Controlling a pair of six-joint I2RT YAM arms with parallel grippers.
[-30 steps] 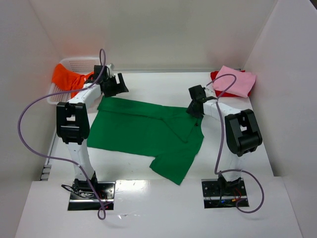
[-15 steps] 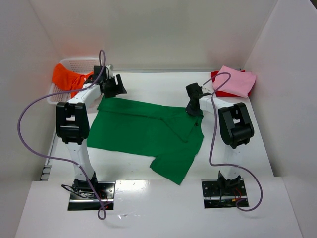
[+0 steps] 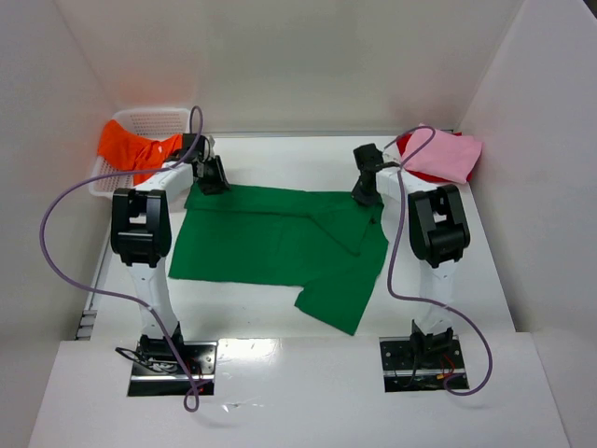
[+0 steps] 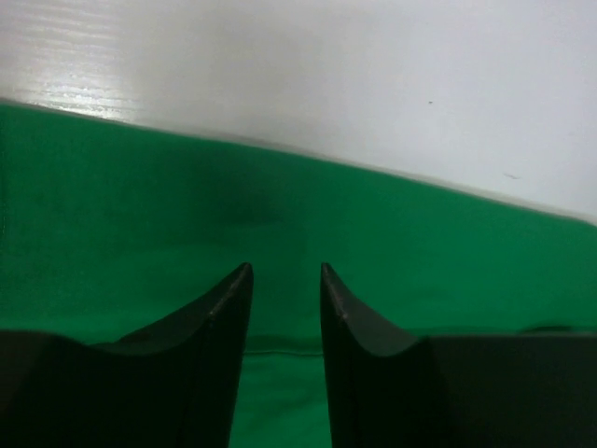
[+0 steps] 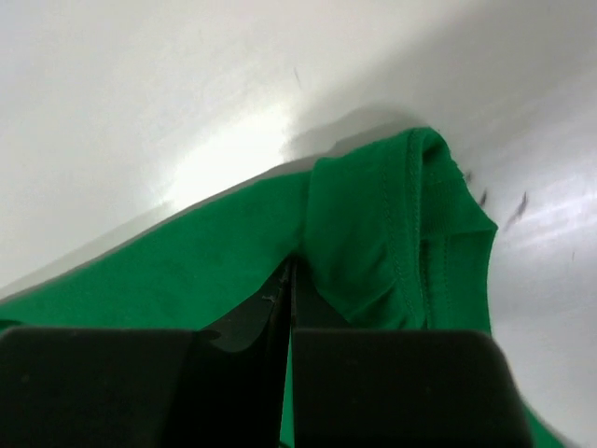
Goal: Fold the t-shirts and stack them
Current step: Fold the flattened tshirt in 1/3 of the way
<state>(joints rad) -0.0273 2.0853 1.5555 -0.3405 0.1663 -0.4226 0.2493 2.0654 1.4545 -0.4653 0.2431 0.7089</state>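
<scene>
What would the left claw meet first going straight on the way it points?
Probably the bright green cloth t-shirt, lying right ahead of the left claw; beyond its edge only bare white table shows.

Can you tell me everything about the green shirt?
The green t-shirt is plain, bright, soft cloth with stitched hems. It lies spread mostly flat on the white table, with a fold across its right part and one flap sticking out toward the arms' bases. The right gripper is shut, pinching its far right edge into a little ridge. The left gripper sits at its far left edge, jaws slightly apart.
</scene>
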